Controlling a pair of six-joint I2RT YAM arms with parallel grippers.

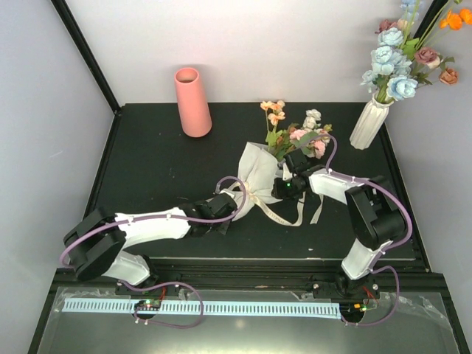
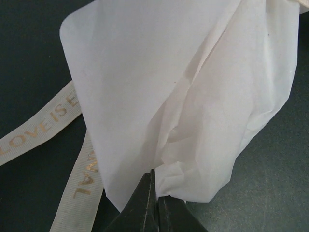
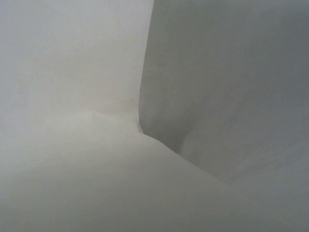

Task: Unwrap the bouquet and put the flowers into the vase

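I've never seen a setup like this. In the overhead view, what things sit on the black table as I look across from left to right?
salmon-pink vase → wrapped bouquet → white ribbed vase holding blue and orange flowers

- The left arm (image 1: 144, 227) and the right arm (image 1: 346, 184) are white tubes with chunky black joints.
- A thin purple cable (image 1: 221, 179) loops along each arm.
- A tiny green light (image 1: 286, 186) glows on the right wrist.
- The left gripper (image 2: 155, 178) has black, pointed fingers.
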